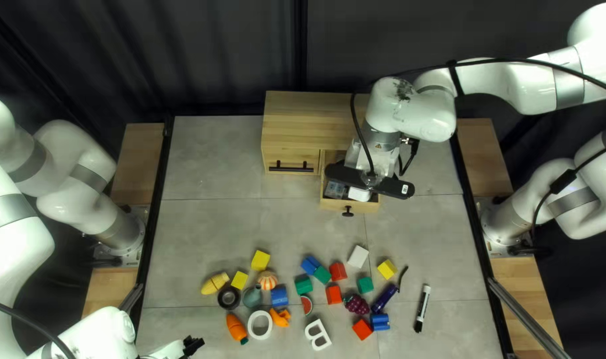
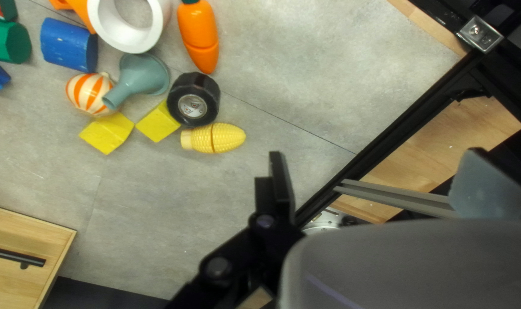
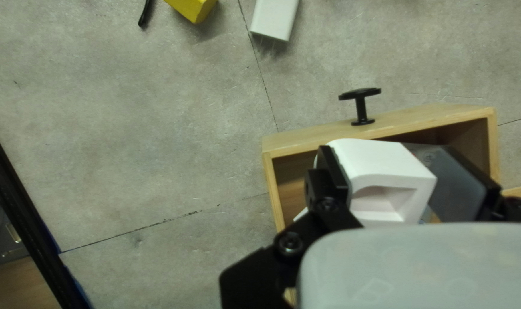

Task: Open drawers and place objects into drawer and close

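Note:
At the cabinet, the right drawer with a round black knob stands pulled out. My right gripper is over that drawer. In the right wrist view my right gripper is shut on a white hollowed block, held over the drawer, just behind its front board. A greyish item lies in the drawer beside the white block. My left gripper is low at the left of the top left view; in its wrist view my left gripper is open and empty, beside toy corn.
Loose toys and blocks spread over the table, including a carrot, white ring, black tape roll, grapes, eggplant, white letter and marker. A closed drawer with a bar handle adjoins the open one.

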Robot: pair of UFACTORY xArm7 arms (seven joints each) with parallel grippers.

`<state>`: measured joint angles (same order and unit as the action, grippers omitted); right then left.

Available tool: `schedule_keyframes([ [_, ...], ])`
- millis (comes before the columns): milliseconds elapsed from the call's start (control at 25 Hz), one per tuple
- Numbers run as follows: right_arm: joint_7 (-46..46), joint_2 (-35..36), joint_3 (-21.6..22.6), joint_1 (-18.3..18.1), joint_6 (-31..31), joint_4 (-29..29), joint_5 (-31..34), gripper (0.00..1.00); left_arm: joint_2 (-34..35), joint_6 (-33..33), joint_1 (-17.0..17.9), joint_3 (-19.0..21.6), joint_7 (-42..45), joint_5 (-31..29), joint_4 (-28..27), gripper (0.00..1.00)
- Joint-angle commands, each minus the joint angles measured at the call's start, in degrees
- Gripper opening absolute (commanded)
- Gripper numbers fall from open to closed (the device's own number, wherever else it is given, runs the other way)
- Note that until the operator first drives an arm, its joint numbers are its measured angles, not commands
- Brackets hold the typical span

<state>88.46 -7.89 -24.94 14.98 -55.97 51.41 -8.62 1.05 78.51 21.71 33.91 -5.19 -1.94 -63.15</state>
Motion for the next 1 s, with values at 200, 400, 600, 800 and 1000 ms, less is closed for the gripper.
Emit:
schedule_keyframes([
  [200, 1.6, 1.4, -0.3, 0.0, 0.5, 0.4, 0.0, 0.0, 0.0, 0.0, 0.0, 0.0, 0.0, 0.0, 0.0, 1.0],
  [400, 2.1, 0.9, -0.3, -0.1, 1.3, -0.6, 1.2, 0.0, 0.0, 0.0, 0.0, 0.0, 0.0, 0.0, 0.0, 1.0],
  [600, 2.2, 0.9, 0.0, -0.1, 1.8, -0.8, 2.5, 0.0, 0.0, 0.0, 0.0, 0.0, 0.0, 0.0, 0.0, 1.0],
  [800, 2.5, 1.5, 0.0, -0.1, 2.3, -1.2, 2.8, 0.0, 0.0, 0.0, 0.0, 0.0, 0.0, 0.0, 0.0, 1.0],
  [1000, 1.0, 2.1, 0.3, -0.1, 1.9, -0.9, 3.7, 0.0, 0.0, 0.0, 0.0, 0.0, 0.0, 0.0, 0.0, 1.0],
])
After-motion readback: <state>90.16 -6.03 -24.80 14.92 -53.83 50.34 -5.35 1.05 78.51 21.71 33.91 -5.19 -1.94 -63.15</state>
